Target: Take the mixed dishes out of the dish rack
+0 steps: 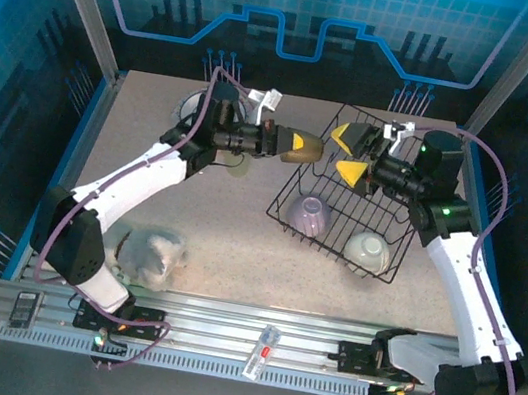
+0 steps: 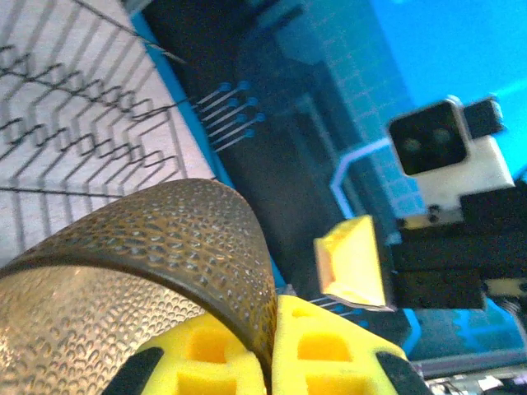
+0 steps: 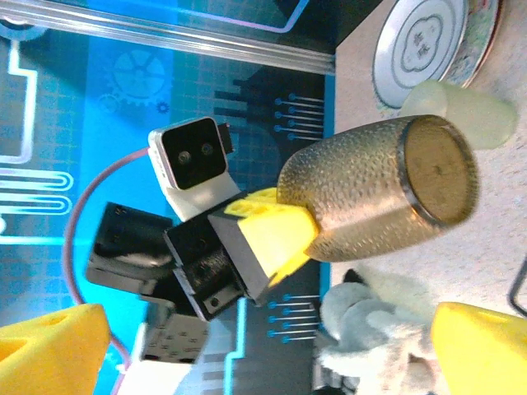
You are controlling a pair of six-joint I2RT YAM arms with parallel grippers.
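Observation:
My left gripper (image 1: 296, 145) is shut on the rim of a small brown dimpled cup (image 1: 307, 147), held in the air just outside the left side of the black wire dish rack (image 1: 344, 206). In the left wrist view the cup's wall (image 2: 156, 239) is pinched between the yellow fingers (image 2: 329, 354). My right gripper (image 1: 348, 152) stands open over the rack, facing the cup (image 3: 379, 189) but not touching it. A lilac bowl (image 1: 309, 213) and a white bowl (image 1: 368, 249) lie in the rack. Plates (image 3: 428, 41) and a pale translucent cup (image 3: 461, 111) rest on the table at the back left.
A whitish shapeless lump (image 1: 155, 252) lies on the table near the left arm's base. Metal rails (image 1: 250, 342) run along the near edge. The enclosure's blue walls close in the back and both sides.

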